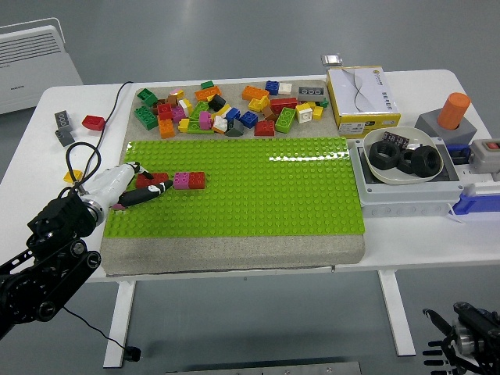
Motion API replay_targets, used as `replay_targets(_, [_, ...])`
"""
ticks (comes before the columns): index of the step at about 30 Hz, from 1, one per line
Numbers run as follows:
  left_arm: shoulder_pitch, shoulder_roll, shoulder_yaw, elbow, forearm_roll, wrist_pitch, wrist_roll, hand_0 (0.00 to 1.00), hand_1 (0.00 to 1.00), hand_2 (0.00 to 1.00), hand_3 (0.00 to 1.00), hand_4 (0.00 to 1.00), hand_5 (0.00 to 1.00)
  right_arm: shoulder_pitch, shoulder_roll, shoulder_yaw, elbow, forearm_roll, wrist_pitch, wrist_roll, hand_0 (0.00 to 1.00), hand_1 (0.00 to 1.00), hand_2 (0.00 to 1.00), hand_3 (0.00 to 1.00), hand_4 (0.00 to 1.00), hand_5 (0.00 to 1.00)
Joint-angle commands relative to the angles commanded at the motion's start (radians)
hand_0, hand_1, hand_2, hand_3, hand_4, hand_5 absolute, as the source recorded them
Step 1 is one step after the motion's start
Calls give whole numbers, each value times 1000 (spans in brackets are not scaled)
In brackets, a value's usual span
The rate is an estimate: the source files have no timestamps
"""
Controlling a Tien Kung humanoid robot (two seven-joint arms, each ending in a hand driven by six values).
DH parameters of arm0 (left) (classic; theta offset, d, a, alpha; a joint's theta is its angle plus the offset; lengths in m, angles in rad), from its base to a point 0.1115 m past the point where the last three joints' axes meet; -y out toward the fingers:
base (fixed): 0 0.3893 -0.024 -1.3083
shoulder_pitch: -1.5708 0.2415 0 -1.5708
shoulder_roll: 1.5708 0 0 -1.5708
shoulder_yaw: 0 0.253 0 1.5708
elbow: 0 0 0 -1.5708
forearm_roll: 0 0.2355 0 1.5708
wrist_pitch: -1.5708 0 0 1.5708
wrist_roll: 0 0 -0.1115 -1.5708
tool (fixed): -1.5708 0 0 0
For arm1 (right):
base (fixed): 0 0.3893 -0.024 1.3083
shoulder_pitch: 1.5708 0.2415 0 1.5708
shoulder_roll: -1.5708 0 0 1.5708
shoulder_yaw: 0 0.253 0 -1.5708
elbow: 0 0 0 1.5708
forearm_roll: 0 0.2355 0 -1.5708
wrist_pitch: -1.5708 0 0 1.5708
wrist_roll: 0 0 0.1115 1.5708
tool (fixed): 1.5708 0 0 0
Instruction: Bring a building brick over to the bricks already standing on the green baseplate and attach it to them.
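The fingers [147, 190] of the left hand [117, 183] lie at the left part of the green baseplate [258, 187], dark tips pointing to the right. They seem to close around a red brick [150, 180], but how firm the grip is cannot be told. Just to the right of it stands a short row, a pink brick [181, 180] joined to a second red brick [197, 180]; a small gap shows between the held brick and the pink one. The baseplate rests on a grey slab [234, 250] on the white table [406, 250]. Behind it, in the upper middle of the frame, lies a pile of loose bricks [226, 109]. At the right stand a yellow box [363, 98] and a bowl with black rings [405, 156]. The floor around is grey. The right hand [461, 344] hangs low in the lower right corner, under the table level, and its fingers are curled and hold nothing.
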Motion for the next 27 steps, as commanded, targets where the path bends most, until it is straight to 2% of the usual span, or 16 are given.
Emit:
replay_targets(12, [2, -11, 9, -25, -4, -1, 10, 998, 998, 998, 702, 877, 998, -1, 0, 0, 0, -1, 1, 0, 543, 515, 604, 765, 872, 998])
replay_targets(27, [-4, -13, 16, -10, -4, 7, 16, 998, 998, 998, 703, 861, 998, 2, 1, -1, -2, 1, 0, 0, 541, 516, 604, 765, 872, 998])
